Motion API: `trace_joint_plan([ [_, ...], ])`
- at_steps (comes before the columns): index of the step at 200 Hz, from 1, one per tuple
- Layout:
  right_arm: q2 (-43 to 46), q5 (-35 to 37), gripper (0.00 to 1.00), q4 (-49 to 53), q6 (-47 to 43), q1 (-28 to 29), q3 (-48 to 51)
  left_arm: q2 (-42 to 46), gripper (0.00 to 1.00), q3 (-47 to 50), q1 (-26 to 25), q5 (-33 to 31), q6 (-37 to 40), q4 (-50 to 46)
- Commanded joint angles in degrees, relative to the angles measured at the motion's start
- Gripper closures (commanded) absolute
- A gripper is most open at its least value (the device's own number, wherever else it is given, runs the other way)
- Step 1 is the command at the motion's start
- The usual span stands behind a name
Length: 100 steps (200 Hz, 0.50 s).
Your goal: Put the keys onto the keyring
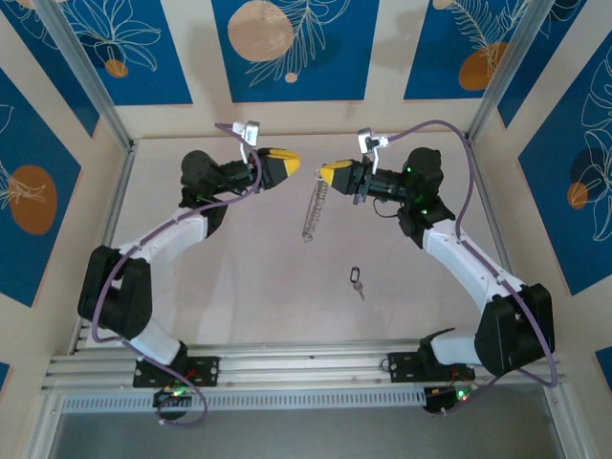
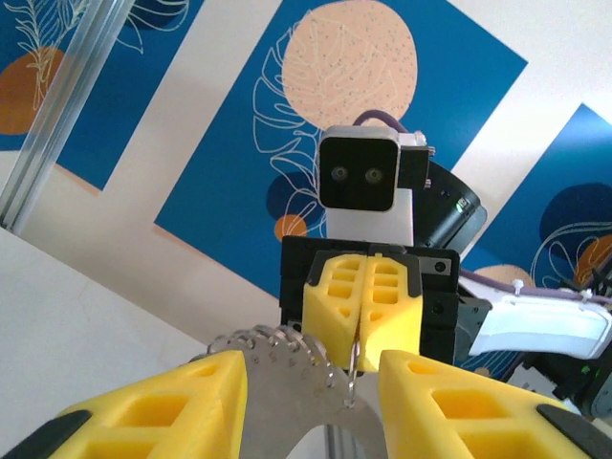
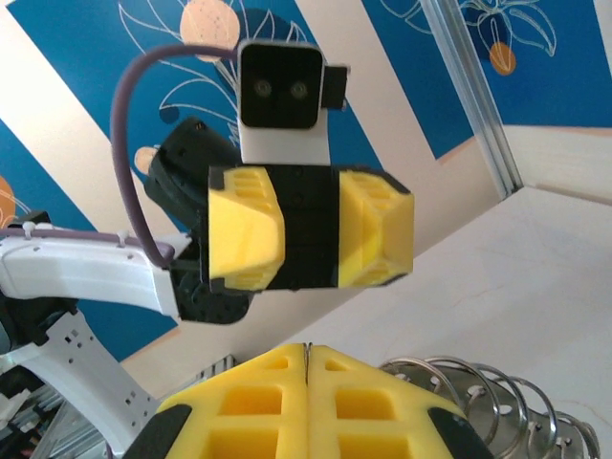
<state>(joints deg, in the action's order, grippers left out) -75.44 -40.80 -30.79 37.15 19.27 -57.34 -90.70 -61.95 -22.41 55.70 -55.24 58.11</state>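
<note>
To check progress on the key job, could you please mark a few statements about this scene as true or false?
1. The right tool is shut on the keyring. True.
2. The key is threaded on the keyring. False: it lies on the table, apart from the ring.
3. The left tool has its jaws apart. True.
4. The keyring lies flat on the table. False: it hangs from the right tool.
</note>
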Motion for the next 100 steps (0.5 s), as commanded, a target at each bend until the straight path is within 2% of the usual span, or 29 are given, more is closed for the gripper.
trace_joint_plan([
  [1, 0.9, 3.0, 1.0, -7.6, 3.7, 0.8, 0.6, 0.8, 0.6, 1.5, -1.0, -1.8, -3.0, 6.7],
  [100, -3.9, 5.5, 1.0, -16.7, 9.4, 3.0, 0.2, -0.3, 0.59, 1.9, -4.0, -2.4, -4.6, 10.6],
])
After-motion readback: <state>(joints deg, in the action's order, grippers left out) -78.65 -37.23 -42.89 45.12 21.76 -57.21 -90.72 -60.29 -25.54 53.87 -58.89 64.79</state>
